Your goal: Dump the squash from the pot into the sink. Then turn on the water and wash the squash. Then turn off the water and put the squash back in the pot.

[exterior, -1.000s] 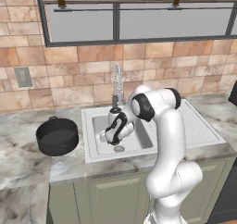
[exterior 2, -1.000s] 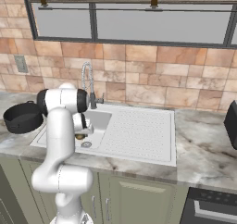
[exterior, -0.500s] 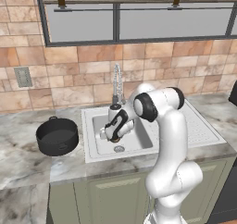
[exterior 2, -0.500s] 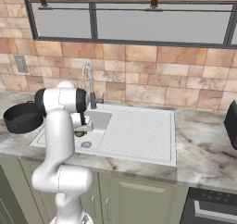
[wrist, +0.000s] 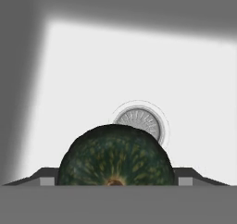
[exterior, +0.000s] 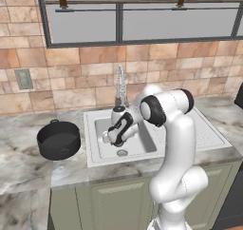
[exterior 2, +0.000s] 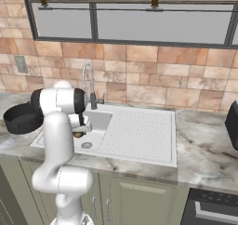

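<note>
The pincer hangs inside the sink, spread wide around the squash, just above the drain. The pot sits on the counter left of the sink.

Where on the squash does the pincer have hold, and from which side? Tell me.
It has the squash across its round middle, coming straight down from above. The hand view shows it held between the fingers, off the sink floor near the drain, domed and roundish, with a short brown stem at its centre. The pincer already has a fingertip on either side, so keeping hold of its widest girth looks safest.
</note>
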Robot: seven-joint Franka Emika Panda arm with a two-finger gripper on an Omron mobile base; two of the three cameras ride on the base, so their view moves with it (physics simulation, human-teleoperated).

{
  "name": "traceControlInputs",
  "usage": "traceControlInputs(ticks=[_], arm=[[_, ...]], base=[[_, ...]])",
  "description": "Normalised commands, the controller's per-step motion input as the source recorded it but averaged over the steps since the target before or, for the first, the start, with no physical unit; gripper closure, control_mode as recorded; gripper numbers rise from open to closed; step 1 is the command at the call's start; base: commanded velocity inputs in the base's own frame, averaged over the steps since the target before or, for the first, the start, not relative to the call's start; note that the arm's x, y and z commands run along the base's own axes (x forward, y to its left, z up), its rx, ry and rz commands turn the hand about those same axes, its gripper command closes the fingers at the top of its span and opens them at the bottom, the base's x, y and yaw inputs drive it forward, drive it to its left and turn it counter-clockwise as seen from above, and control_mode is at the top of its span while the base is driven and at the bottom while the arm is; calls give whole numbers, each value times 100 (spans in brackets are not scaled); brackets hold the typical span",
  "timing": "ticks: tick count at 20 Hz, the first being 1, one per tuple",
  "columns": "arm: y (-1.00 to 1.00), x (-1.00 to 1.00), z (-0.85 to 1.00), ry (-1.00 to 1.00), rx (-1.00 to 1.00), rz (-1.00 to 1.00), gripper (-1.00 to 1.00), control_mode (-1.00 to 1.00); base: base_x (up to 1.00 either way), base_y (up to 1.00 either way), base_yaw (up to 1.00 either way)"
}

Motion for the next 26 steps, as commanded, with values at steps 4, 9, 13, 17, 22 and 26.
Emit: traceControlInputs(ticks=[4,9,13,17,22,26], arm=[[0,-22,24,0,0,0,100,-100],[0,-15,26,0,0,0,100,-100],[0,-13,22,-1,0,0,100,-100],[0,-22,20,-1,0,0,100,-100],[0,-24,21,0,0,0,100,-100],[0,-15,40,0,0,0,100,-100]], base=[[0,0,0],[0,0,0],[0,0,0],[0,0,0],[0,0,0],[0,0,0]])
